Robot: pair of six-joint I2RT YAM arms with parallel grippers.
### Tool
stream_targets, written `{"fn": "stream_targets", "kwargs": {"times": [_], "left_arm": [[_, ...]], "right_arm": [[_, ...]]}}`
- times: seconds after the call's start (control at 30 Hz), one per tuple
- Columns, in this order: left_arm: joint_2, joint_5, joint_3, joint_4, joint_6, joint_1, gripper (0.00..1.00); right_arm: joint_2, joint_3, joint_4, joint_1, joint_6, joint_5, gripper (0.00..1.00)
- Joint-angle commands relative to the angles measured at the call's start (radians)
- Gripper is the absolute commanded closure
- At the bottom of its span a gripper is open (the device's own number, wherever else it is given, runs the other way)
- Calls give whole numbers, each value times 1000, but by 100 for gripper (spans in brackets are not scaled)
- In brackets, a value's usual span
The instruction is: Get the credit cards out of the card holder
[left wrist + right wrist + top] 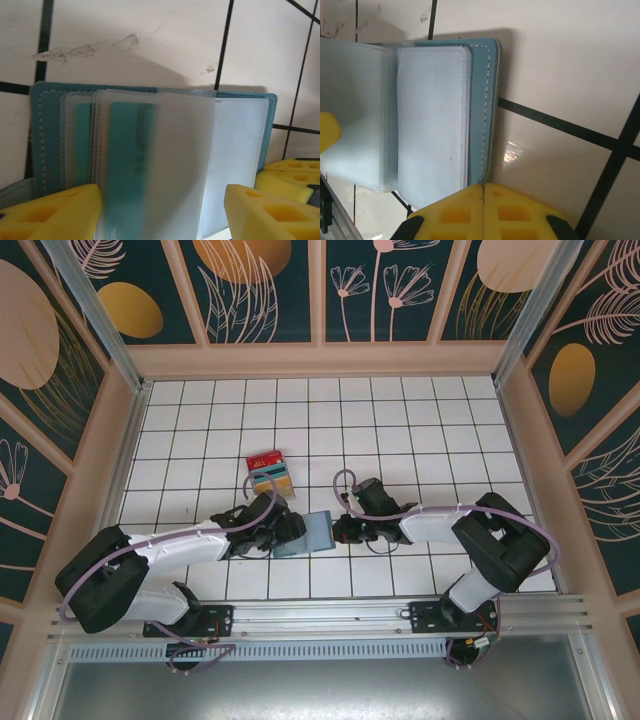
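Left tool [162, 202] released astride card holder [45, 130] | right tool [483, 192] clenched on its edge | teal card [125, 150] blurred

I see holder [44, 135] lying open on white tile [150, 40], clear sleeves [185, 150] fanned up. Teal card [125, 160] inside one sleeve. My left gripper [162, 215] spread, yellow pads [55, 215] flanking sleeves.

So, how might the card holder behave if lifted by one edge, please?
Probably floppy: the card holder is a thin stitched cover with loose translucent sleeves fanning up. Likely light, and apt to slide on the glossy tile.
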Motion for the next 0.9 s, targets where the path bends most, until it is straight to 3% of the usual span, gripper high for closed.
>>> {"fn": "stream_targets", "kwargs": {"times": [0.0,0.23,0.33,0.43,0.7,0.87], "left_arm": [[23,68,6,66,16,-9,32],[13,66,13,59,25,-8,25],[-3,71,8,65,29,-8,10],[-33,73,7,76,30,-9,2],[-45,67,48,25,54,-8,2],[-94,-31,45,-65,46,-9,4]], "right_arm": [[22,3,2,11,6,-10,100],[25,10,-2,11,1,-9,100],[32,15,-3,11,-3,-12,100],[37,19,-6,9,-4,-14,100],[38,33,-19,6,-11,1,100],[-1,42,-62,-7,-17,48,100]]}}
